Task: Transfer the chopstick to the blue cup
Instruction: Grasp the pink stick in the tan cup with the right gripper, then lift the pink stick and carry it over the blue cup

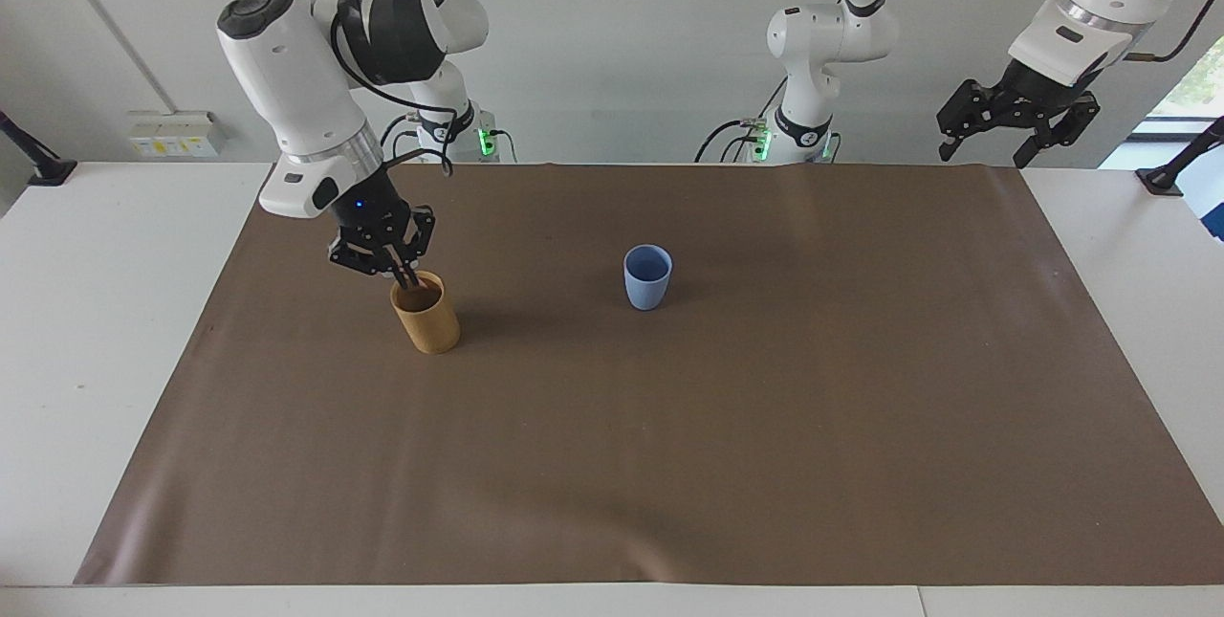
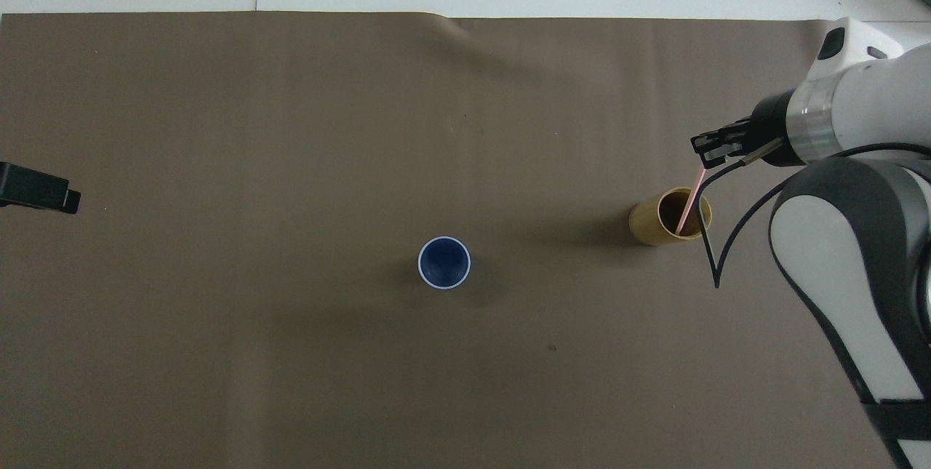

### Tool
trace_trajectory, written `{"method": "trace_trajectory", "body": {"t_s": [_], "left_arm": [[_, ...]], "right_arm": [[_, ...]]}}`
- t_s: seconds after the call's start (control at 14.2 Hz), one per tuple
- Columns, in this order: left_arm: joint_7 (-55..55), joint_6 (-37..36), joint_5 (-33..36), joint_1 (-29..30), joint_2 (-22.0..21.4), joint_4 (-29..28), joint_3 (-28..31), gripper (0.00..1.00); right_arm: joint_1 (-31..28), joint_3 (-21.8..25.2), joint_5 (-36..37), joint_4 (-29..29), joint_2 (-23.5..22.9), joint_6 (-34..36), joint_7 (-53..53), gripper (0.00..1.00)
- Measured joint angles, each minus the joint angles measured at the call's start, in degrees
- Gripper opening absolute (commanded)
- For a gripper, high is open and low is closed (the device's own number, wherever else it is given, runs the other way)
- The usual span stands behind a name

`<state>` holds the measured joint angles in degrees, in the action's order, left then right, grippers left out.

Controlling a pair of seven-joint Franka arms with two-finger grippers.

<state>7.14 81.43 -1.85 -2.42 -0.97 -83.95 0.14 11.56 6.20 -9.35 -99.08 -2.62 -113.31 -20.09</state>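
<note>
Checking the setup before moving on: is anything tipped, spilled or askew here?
The tan cup stands straight, while the right claw draws a pink chopstick from it. The blue cup stands upright. Nothing is spilled.

A robotics laboratory: two white Franka arms (image 1: 306, 110) mounted at a white desk (image 1: 115, 311) covered by a brown mat (image 1: 669, 426), bare pale wall (image 1: 612, 43) with wall sockets (image 1: 172, 132), and exposed cabling (image 1: 727, 139) at the arm bases.
</note>
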Motion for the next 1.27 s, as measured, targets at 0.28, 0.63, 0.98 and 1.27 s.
{"method": "trace_trajectory", "body": {"t_s": [0.28,0.63,0.98,1.27], "left_arm": [[0.0,-0.01,0.0,0.0,0.0,0.0,0.0,1.0],[0.0,-0.03,0.0,0.0,0.0,0.0,0.0,1.0],[0.0,-0.04,0.0,0.0,0.0,0.0,0.0,1.0],[0.0,-0.04,0.0,0.0,0.0,0.0,0.0,1.0]], "right_arm": [[0.22,-0.24,-0.06,2.25,2.42,2.64,1.83,0.0],[8.58,-1.12,0.04,3.09,2.91,2.38,14.9,0.0],[18.53,-1.58,0.36,3.06,1.59,-3.06,31.71,0.0],[25.49,-1.77,5.84,2.98,-1.61,-7.4,41.22,0.0]]}}
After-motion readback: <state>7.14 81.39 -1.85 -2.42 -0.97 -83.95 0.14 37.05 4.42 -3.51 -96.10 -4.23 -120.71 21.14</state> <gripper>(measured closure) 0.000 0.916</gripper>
